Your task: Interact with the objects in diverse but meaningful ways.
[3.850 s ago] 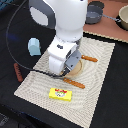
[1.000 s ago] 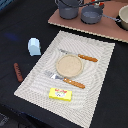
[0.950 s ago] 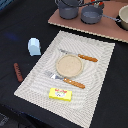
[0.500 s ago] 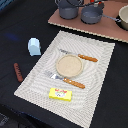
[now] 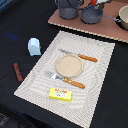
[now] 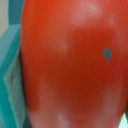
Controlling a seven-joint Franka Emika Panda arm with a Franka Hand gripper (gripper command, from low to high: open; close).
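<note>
A red tomato (image 6: 70, 65) fills the wrist view, pressed close to the camera; my fingers are hidden behind it. In the exterior view a red bit of the tomato (image 5: 93, 2) shows at the far edge above the pots, with a white part of my gripper (image 5: 100, 2) beside it, mostly cut off. The gripper appears shut on the tomato. A pale blue carton (image 5: 34, 46) stands off the mat on the exterior view's left. Nearer on that side lies a brown sausage (image 5: 18, 72). A flat yellow box (image 5: 60, 94) rests on the mat's near edge.
A striped placemat (image 5: 102, 85) holds a round wooden plate (image 5: 68, 65), a fork (image 5: 65, 80) and a knife (image 5: 80, 56). Behind it, a wooden board (image 5: 107, 31) carries two grey pots (image 5: 67, 7) (image 5: 92, 14) and a bowl (image 5: 123, 17).
About four seconds ago the arm hung over the plate; it has since gone up to the far edge by the pots. Over the last second nothing on the table has moved.
</note>
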